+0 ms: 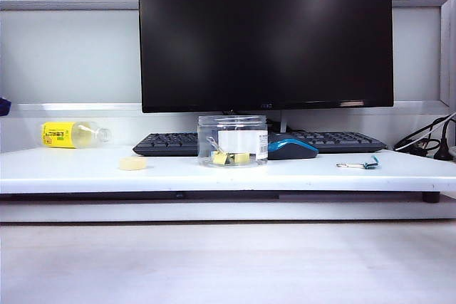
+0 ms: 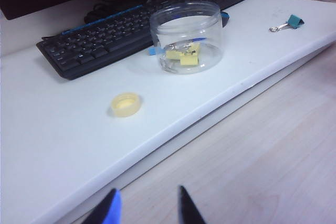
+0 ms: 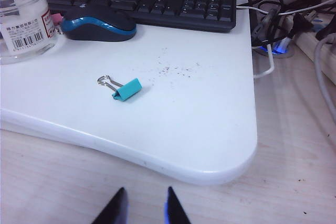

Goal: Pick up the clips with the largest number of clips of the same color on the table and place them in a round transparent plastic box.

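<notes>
Two clips [image 2: 184, 56] are lying inside the round transparent plastic box [image 2: 186, 35], mid-shelf beside the keyboard [image 2: 131, 30]. I'm holding the left gripper [image 2: 147, 208] and right gripper [image 3: 144, 208] off the front edge, each parted, grasping nothing; left sits nearer.

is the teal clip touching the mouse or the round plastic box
Apart. The right wrist view shows bare white tabletop all around the teal clip, with a plain gap to the mouse and the round plastic box.
</notes>
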